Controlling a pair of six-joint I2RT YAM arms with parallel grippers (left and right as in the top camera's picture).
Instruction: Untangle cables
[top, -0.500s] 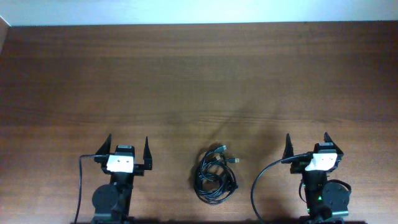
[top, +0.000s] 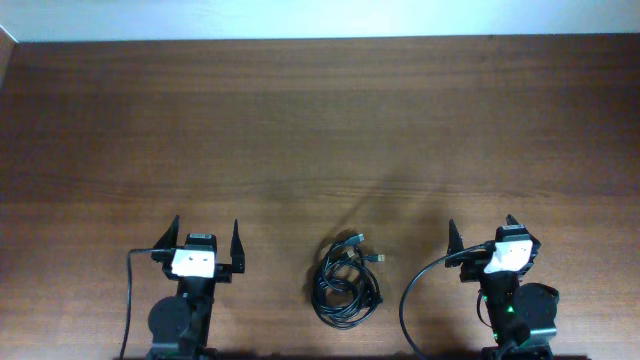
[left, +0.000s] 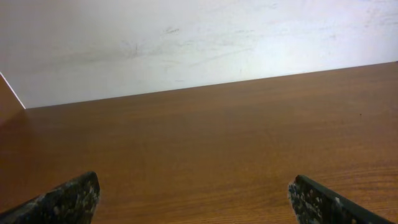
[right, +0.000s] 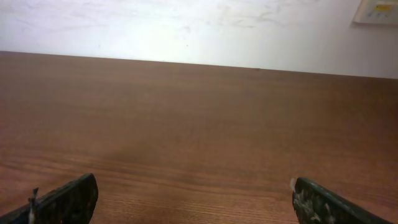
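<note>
Between the wide-spread, empty left gripper (top: 206, 228) and right gripper (top: 482, 230) lies the tangled bundle of thin black cables (top: 346, 283), roughly equidistant.

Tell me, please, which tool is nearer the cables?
Right, narrowly. The right tool sits just right of the cables; the left tool sits slightly farther to their left.

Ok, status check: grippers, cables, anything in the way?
Left gripper: jaws open, empty. Right gripper: jaws open, empty. Cables: one tangled bundle between the arms, untouched. Nothing blocking either approach.
</note>
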